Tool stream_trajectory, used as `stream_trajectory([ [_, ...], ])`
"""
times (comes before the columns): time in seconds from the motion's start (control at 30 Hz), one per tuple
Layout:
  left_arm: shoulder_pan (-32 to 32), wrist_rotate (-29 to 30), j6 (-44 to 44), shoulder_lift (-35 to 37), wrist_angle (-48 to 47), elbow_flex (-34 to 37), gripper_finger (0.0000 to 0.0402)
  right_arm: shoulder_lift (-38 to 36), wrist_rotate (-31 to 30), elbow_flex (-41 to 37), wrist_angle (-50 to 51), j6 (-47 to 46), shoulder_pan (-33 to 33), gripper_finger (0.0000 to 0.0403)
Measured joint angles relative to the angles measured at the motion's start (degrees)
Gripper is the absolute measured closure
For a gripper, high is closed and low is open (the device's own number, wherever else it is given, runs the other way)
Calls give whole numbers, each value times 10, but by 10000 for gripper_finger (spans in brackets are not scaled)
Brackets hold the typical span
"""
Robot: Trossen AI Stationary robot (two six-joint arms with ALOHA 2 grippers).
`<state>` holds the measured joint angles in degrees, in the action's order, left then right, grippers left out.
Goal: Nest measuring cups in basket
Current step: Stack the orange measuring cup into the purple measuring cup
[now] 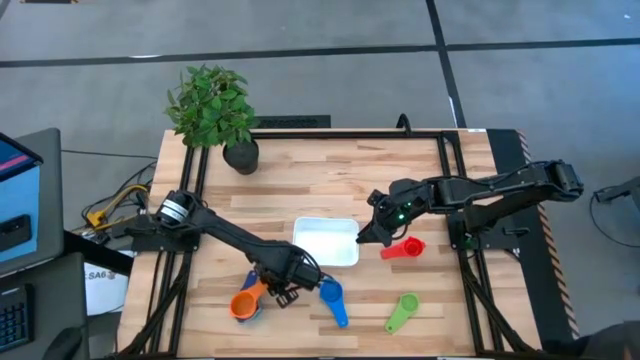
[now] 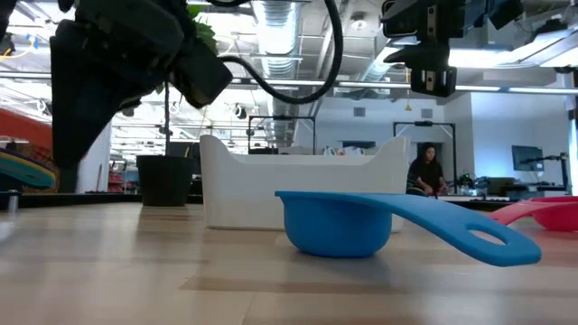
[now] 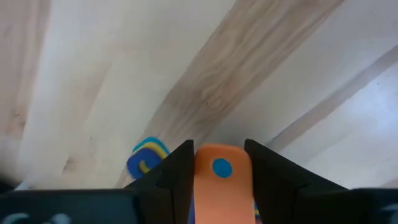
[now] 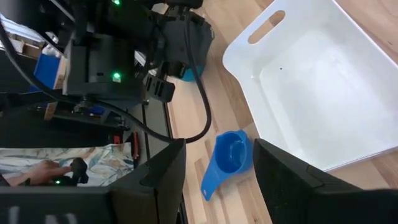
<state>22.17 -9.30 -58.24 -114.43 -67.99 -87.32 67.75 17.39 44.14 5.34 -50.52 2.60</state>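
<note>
Three cups lie loose on the bench, an orange one is between the left pincer's fingers, none in the basket (it holds nothing).

Nearest, front of the basket:
- green cup out past the basket's front right corner, well apart from it
- blue cup just in front of the basket, upright, handle pointing away from it
- orange cup off the basket's front left corner. Something blue shows under it and through the hole in its handle (can't tell what)
- left pincer low between the orange cup and the basket. The wrist view has its two fingers pinching the orange handle from both sides.

Level with the basket:
- red cup just beside the basket's right end, apart from it, flat on the bench
- right pincer above the basket's right edge, between the basket and the red cup. Its fingers are spread with nothing between them, and it is raised off the wood.

Behind the basket: leafy plant in a black pot, at the far left of the bench, well apart from the basket.

Farthest, in the room beyond the basket, a person stands in the background.
</note>
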Motion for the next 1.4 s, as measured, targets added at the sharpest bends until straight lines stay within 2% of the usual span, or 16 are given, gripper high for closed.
stream_trajectory([
  [0.7, 10, 35, -85, 1, -53, -14, 278, 0, -16, 0, 3, 0, -1, 192],
  [1.4, 23, 55, -227, 1, -92, -14, 278, 0, -40, 0, 3, 14, -5, 186],
])
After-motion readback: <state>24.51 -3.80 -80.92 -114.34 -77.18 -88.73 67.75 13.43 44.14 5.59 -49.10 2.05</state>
